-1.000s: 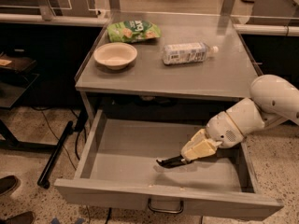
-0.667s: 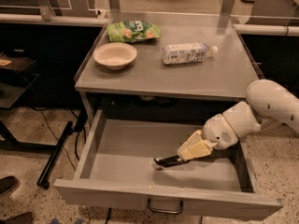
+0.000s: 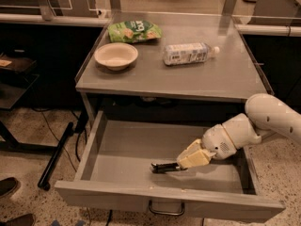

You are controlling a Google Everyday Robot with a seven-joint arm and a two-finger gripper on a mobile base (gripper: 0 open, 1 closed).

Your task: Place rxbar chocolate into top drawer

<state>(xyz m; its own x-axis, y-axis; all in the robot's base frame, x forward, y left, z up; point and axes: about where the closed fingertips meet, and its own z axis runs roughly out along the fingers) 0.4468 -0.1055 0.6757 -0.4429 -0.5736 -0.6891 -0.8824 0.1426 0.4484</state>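
We see the gripper (image 3: 182, 164) low inside the open drawer (image 3: 127, 145), clamped on the snack bar (image 3: 162, 167) — the bar juts leftward from its fingertips, lengthwise along the drawer, seemingly just off the bottom.

Table (image 3: 207, 79) w/ bowl (image 3: 116, 55), chip bag (image 3: 134, 31), btl (image 3: 187, 53) on side — gripper (image 3: 181, 165) in top drawer (image 3: 117, 199).
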